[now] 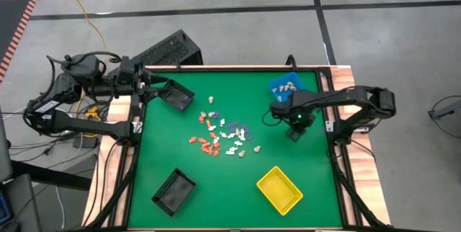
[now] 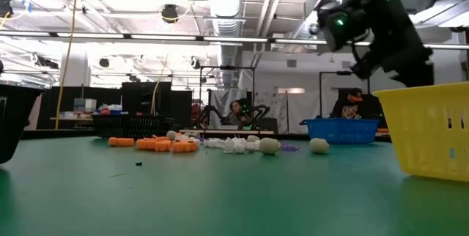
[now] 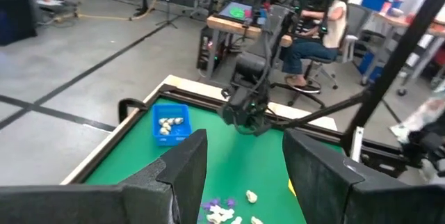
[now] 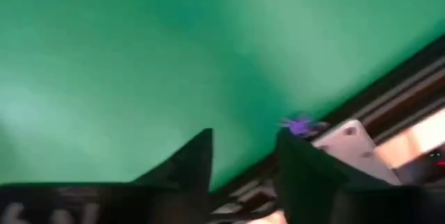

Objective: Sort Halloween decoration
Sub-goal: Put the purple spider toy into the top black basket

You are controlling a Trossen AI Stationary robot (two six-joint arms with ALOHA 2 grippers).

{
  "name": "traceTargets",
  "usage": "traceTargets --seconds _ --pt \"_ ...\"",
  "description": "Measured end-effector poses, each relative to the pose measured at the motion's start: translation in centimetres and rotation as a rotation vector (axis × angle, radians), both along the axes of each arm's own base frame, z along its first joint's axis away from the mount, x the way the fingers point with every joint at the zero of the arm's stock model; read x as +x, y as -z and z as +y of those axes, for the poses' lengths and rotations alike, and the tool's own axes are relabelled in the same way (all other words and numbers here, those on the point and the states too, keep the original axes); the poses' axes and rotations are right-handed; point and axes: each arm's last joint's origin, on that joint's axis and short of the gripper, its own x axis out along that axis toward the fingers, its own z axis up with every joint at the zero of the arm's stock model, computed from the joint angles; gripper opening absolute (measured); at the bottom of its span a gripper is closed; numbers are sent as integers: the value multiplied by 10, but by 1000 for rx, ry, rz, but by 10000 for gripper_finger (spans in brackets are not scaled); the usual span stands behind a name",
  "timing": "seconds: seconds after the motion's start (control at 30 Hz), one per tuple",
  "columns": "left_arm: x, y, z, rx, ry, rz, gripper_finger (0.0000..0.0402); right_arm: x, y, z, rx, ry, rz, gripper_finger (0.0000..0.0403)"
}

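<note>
The Halloween decoration pieces point(image 1: 222, 135) lie loose on the middle of the green mat, orange ones point(image 2: 155, 144) beside white point(image 2: 236, 144), purple and beige ones. My right gripper point(image 1: 295, 130) point(image 4: 243, 147) hovers open above the mat between the pile and the table's right edge. A tiny purple piece point(image 4: 299, 124) shows at one of its fingertips. My left gripper point(image 1: 160, 86) point(image 3: 243, 165) waits open at the far left, by a black bin point(image 1: 178, 96). My right gripper has a purple piece point(image 4: 299, 124) right beside the tip of one finger point(image 4: 292, 151). I cannot tell whether the finger touches it or the piece lies by the table's edge rail. Nothing sits in the gap between the two fingers.
A blue bin point(image 1: 286, 88) with beige pieces stands at the far right, just beyond my right gripper. A yellow bin point(image 1: 279, 189) sits near right and a second black bin point(image 1: 173, 190) near left. A raised dark rail point(image 1: 328, 127) borders the mat. A person sits in the room beyond.
</note>
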Motion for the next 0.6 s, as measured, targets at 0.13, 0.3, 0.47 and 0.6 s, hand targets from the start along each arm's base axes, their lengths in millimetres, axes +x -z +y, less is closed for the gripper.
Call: traceTargets --seconds 0.13,0.3,0.47,0.6 --pt "0 0 1 -8 -30 0 178 -10 22 1 29 -14 125 259" --pt "0 0 1 -10 -46 -1 178 -14 53 0 119 -106 299 277" --pt "0 0 1 -26 -49 -4 178 -9 76 -1 197 -237 429 278" --pt "0 0 1 -30 -49 -4 178 -8 91 -3 258 -328 514 278"
